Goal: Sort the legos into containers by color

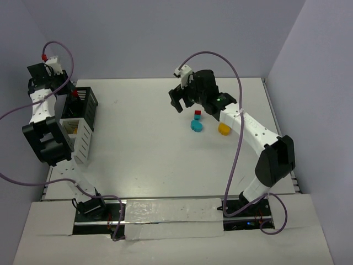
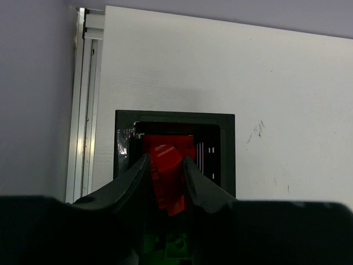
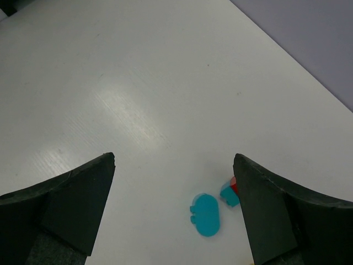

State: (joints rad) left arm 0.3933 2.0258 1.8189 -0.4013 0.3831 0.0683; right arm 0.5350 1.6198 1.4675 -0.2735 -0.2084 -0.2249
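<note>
My left gripper is shut on a red lego and holds it above the open top of the black container. In the top view the left gripper is at the black container, with the white container just in front of it. My right gripper is open and empty above the table. Below it lie a rounded cyan lego and a small cyan brick with a red brick behind it. In the top view these are the cyan piece, the red brick and a yellow piece.
A green lego shows low in the black container under the left fingers. The table's left rail runs beside the containers. Purple walls close the back and sides. Cables loop from both arms.
</note>
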